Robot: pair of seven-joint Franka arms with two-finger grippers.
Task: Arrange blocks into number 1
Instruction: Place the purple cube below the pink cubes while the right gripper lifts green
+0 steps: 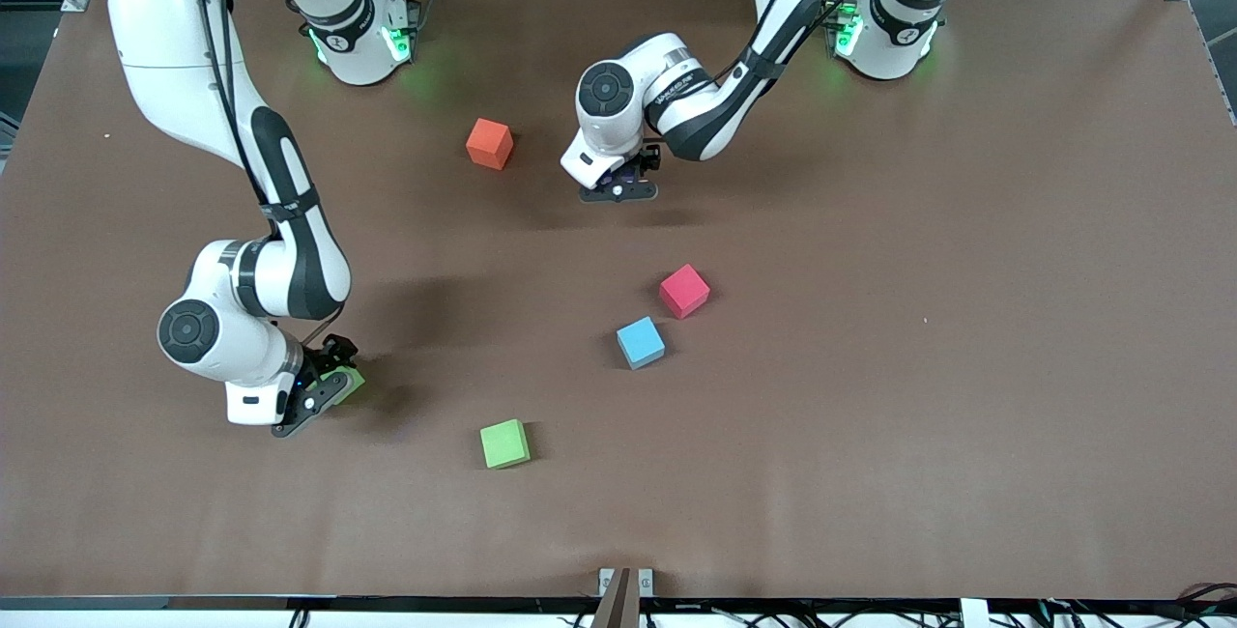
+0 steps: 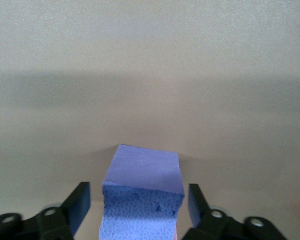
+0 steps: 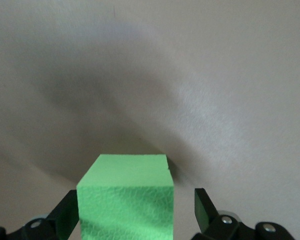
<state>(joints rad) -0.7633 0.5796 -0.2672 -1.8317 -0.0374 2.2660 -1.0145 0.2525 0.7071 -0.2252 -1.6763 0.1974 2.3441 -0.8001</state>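
A purple block [image 2: 142, 195] stands between the fingers of my left gripper [image 2: 138, 197], which is open with a gap on each side. In the front view this gripper [image 1: 618, 188] is low over the table near the robots' bases, beside the orange block [image 1: 489, 143]. My right gripper [image 3: 135, 200] is open around a green block [image 3: 125, 200], with a clear gap at one finger [image 3: 202, 205]. That gripper [image 1: 324, 396] and block [image 1: 346, 383] are at the right arm's end. A second green block [image 1: 504, 442], a light blue block [image 1: 640, 342] and a pinkish-red block [image 1: 684, 291] lie loose mid-table.
The brown table [image 1: 966, 367] is bare toward the left arm's end. A small bracket [image 1: 625, 585] sits at the table edge nearest the front camera.
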